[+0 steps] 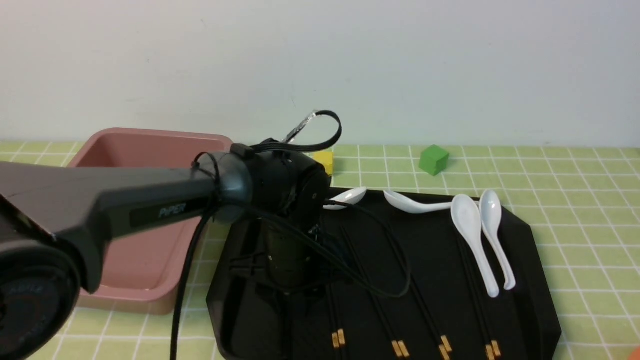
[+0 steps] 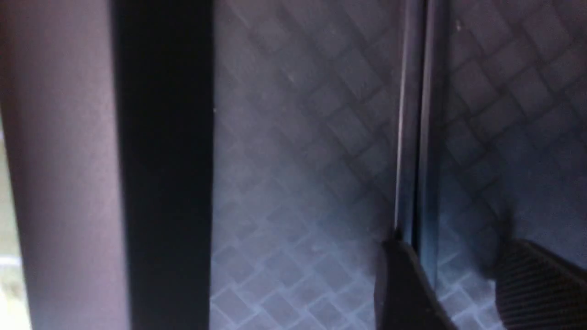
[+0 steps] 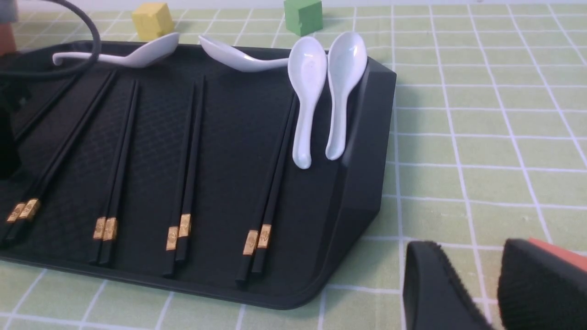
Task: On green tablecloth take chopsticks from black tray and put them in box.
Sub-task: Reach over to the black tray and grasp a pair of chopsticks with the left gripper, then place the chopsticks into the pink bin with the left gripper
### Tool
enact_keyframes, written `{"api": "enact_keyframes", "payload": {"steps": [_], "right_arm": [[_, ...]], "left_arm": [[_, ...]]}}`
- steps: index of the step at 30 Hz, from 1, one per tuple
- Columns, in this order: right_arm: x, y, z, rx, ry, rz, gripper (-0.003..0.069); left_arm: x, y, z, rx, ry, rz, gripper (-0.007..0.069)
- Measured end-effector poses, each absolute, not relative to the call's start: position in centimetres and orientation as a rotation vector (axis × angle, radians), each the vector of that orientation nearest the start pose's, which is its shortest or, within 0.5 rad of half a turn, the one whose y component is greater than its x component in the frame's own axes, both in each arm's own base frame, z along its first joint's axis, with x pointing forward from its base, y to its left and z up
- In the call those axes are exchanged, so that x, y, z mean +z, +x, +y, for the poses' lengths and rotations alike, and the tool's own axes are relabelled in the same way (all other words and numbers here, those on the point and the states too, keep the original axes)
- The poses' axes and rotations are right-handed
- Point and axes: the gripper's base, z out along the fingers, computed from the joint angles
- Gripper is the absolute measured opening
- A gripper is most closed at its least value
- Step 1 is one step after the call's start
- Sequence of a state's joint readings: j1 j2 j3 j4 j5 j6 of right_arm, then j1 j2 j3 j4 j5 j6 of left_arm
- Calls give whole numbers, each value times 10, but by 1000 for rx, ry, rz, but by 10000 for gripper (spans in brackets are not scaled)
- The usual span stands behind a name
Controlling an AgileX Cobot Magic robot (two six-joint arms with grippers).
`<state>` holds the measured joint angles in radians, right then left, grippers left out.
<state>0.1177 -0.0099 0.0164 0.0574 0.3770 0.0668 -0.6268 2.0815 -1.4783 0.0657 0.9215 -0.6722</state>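
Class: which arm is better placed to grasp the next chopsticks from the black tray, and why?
Left. The left gripper is low over the black tray, open around a chopsticks pair. The right gripper sits off the tray over the green tablecloth.

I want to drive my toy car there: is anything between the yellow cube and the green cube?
Nothing, only bare green tablecloth between the yellow cube and green cube, shown in the right wrist view.
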Motion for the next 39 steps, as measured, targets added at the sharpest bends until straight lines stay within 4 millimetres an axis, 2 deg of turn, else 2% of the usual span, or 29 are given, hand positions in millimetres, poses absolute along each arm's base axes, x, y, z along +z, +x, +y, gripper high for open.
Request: {"api": "enact_keyframes", "payload": {"steps": [10,13,16,19,22,24,26,27,28,30,31,32,33,36,39], "right_arm": [[174,52,8,184,-12,1871,240],[174,52,8,184,-12,1871,240],[174,52,8,184,-12,1871,240],[174,52,8,184,-12,1871,240],[174,52,8,184,-12,1871,240],[174,52,8,184,-12,1871,240],[174,52,8,184,-12,1871,240],[174,52,8,184,-12,1871,240],[174,52,8,184,-12,1871,240],[174,52,8,184,-12,1871,240],[174,52,8,184,-12,1871,240],[174,52,8,184,-12,1871,240],[174,52,8,184,-12,1871,240],[174,52,8,183,-13,1871,240],[174,52,8,184,-12,1871,240]], "left_arm": [[150,339,-239,-24,-40,3015,244],[150,339,-239,-30,-45,3015,199],[150,339,-239,-31,-52,3020,97],[151,339,-239,-33,-53,3019,81],[162,334,-237,-48,-67,3025,82],[181,329,-234,-81,-84,3020,82],[215,322,-230,-160,-92,2963,82],[218,321,-230,-168,-93,2957,82],[249,316,-221,-230,-98,2894,82],[282,309,-205,-279,-110,2834,82],[299,309,-186,-285,-136,2804,82],[302,308,-185,-287,-131,2800,82],[319,309,-158,-276,-175,2769,82],[333,318,-109,-221,-242,2729,82],[332,330,-63,-133,-225,2722,82]]}}
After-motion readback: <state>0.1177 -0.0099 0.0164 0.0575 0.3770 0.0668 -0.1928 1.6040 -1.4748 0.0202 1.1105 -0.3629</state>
